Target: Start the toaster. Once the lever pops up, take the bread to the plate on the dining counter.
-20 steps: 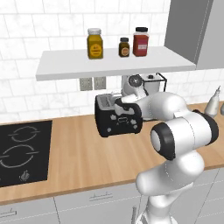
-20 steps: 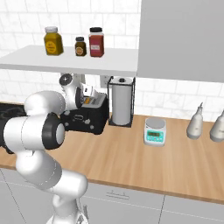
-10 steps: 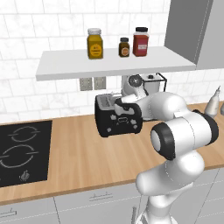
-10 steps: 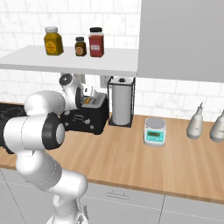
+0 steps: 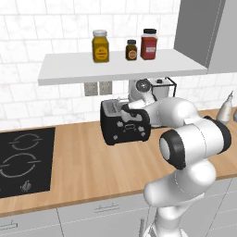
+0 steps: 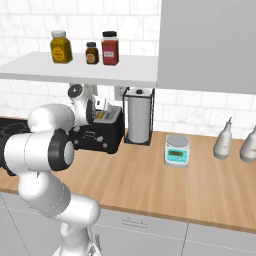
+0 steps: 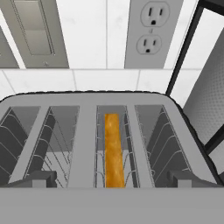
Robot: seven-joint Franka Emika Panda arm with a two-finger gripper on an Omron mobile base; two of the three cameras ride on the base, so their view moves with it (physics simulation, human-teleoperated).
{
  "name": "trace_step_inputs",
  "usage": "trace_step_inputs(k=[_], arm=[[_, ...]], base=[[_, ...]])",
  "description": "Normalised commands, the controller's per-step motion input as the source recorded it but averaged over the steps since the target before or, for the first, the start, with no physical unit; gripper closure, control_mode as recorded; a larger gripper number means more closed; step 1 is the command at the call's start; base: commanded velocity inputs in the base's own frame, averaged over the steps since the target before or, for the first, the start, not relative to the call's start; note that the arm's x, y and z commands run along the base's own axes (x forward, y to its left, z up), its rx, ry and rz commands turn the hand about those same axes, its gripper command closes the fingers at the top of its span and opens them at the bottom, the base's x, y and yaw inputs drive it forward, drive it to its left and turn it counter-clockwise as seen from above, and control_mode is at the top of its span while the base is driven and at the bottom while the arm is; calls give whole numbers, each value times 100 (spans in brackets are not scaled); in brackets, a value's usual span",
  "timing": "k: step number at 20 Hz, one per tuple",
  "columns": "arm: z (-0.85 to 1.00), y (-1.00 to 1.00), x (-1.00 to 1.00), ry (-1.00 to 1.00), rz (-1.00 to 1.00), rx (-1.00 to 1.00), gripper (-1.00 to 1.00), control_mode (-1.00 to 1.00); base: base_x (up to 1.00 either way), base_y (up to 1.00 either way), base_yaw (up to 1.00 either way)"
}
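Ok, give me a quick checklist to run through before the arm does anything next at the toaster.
1. Bread sits in a slot of the toaster: ok, its orange crust edge shows in the third slot from the left in the hand view.
2. Other slots free of bread: ok, bare wire guides there.
3. Hand is over the toaster: ok, the hand view looks at a slant into the slots.
4. Jaws open or shut: cannot tell, the tips are not clear in the hand view.
5. Lever down or up: cannot tell, no lever can be made out.
6. Paper-towel holder apart from the arm: ok, it stands beside the toaster.
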Motion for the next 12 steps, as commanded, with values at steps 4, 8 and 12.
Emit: trace_step_inputs(k=[4,8,12], arm=[[0,0,0,0,0,0,-100,-100],[0,0,0,0,0,0,-100,-100],[0,0,0,0,0,0,-100,-100]], base=[[0,0,0],[0,0,0],[0,0,0]])
